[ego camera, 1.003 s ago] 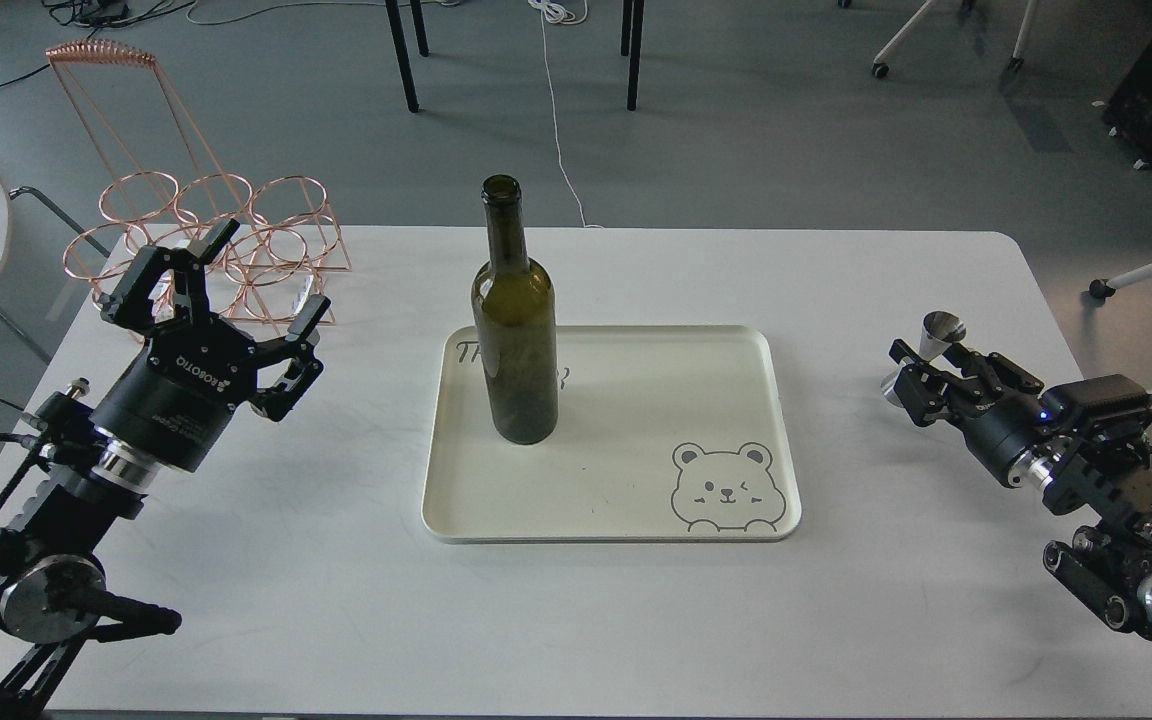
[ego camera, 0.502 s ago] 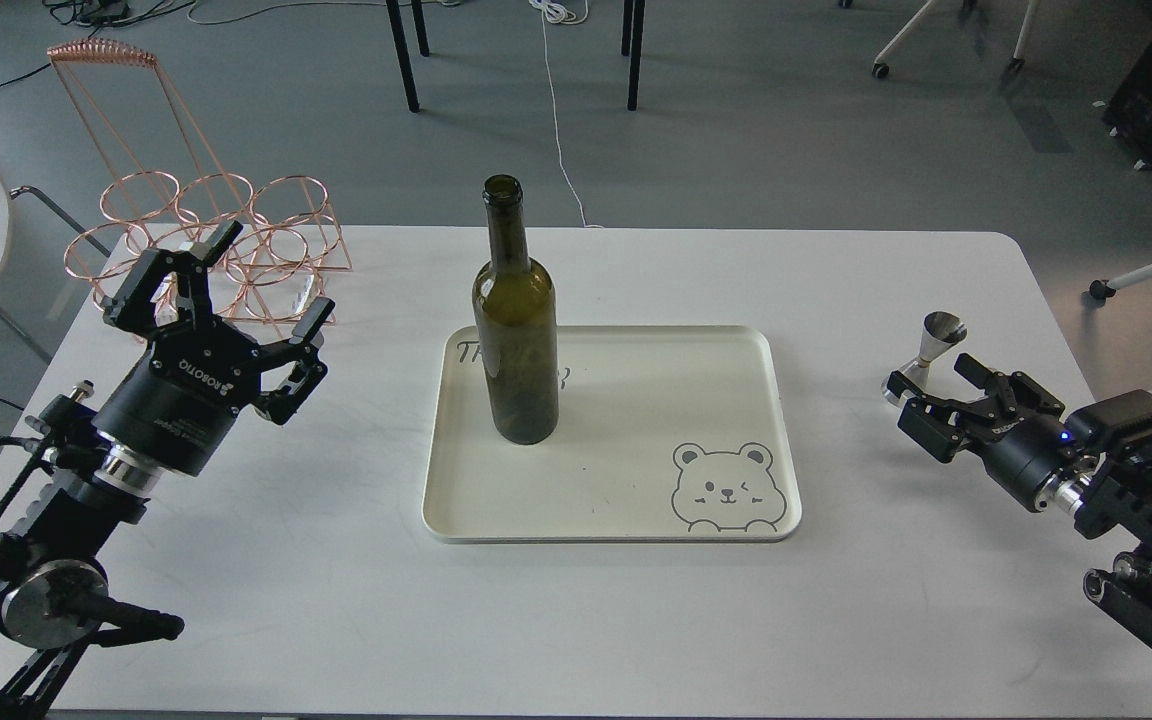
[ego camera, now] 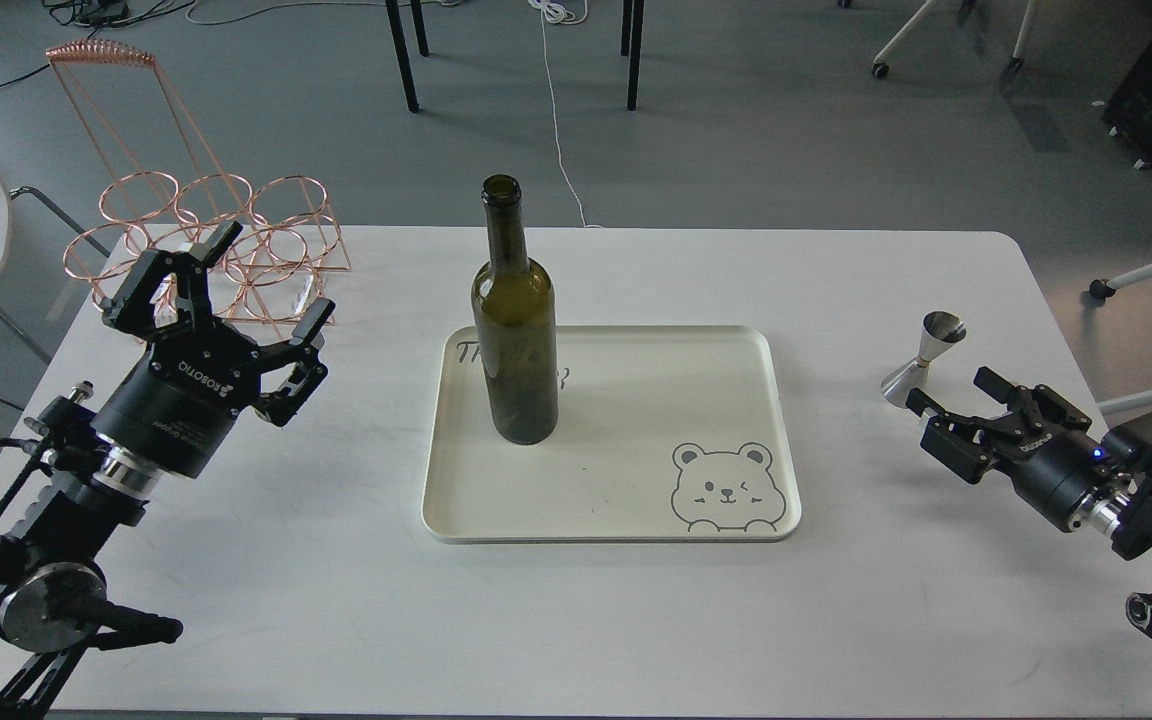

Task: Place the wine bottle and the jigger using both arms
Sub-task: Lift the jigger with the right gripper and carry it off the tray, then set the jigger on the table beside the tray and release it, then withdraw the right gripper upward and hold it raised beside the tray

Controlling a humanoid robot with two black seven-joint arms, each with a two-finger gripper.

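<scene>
On the white desk, the small silver hourglass-shaped metal jigger stands free just beside the open right pincer; a stray finger could topple it. Left pincer open, empty.

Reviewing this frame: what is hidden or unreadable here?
Head view only:
- Writing on the tray: partly hidden behind the wine bottle.
- Right arm past its gripper: cut off by the right edge.
- Wire rack: lower part hidden behind the left gripper.
</scene>
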